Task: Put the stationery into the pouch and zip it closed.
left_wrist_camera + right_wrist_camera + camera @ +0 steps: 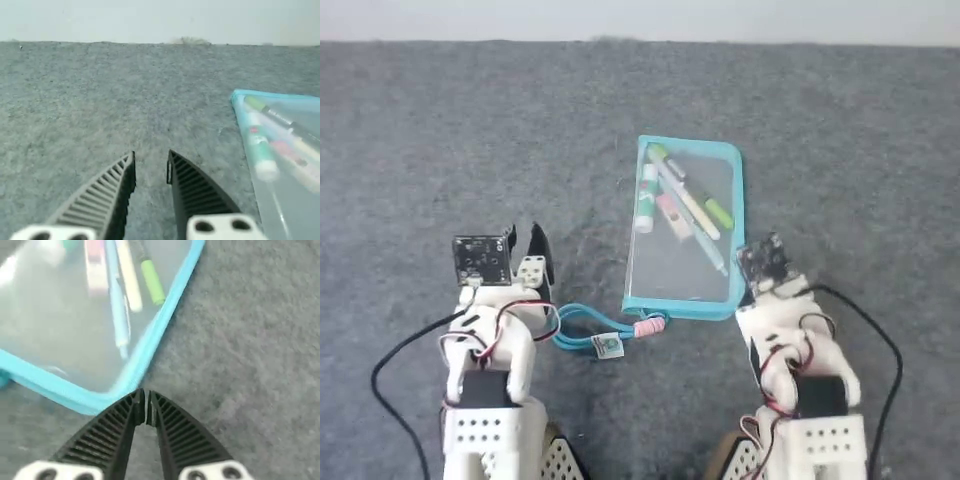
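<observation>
Pouch (670, 270) with pens (692, 205) inside, blue strap (588, 315) in high view, left claw (151, 161) parted, right claw (145, 402) closed by its corner

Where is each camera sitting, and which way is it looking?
High: above the mat, looking down on the left arm, right arm and pouch.
Left wrist: on the left arm, looking forward across the mat past its open left claw.
Right wrist: on the right arm, looking down past its shut right claw.
Shared: all three show the pouch.
</observation>
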Robot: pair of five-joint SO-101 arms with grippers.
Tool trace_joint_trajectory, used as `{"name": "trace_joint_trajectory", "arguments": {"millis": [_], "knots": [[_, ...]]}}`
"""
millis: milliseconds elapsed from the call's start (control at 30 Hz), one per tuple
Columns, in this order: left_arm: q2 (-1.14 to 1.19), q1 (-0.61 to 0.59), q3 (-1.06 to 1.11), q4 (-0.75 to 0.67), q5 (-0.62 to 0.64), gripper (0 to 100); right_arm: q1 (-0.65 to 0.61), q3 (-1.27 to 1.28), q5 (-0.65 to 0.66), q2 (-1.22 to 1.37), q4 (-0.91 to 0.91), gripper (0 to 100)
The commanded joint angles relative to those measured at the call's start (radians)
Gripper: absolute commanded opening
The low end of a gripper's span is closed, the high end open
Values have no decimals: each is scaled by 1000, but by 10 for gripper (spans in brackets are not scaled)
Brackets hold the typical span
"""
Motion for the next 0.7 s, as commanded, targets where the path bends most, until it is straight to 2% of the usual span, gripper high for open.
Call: {"name": "trace_joint_trajectory", "arguments": {"millis": [0,167,300,367,533,667], "knots": [[-9,-3,-5,-49,12,100,77,61,20,-162,42,9],[-3,86,-5,-49,-6,99,163,118,-20,-111,41,9],[-2,176,-5,-37,-137,98,173,126,-91,-127,67,9],[-3,193,-5,34,-199,98,173,126,-110,-130,94,9],[-9,192,-5,330,-281,99,173,124,-110,-131,216,9],[-11,192,-7,454,-327,99,173,124,-110,-131,286,8]]}}
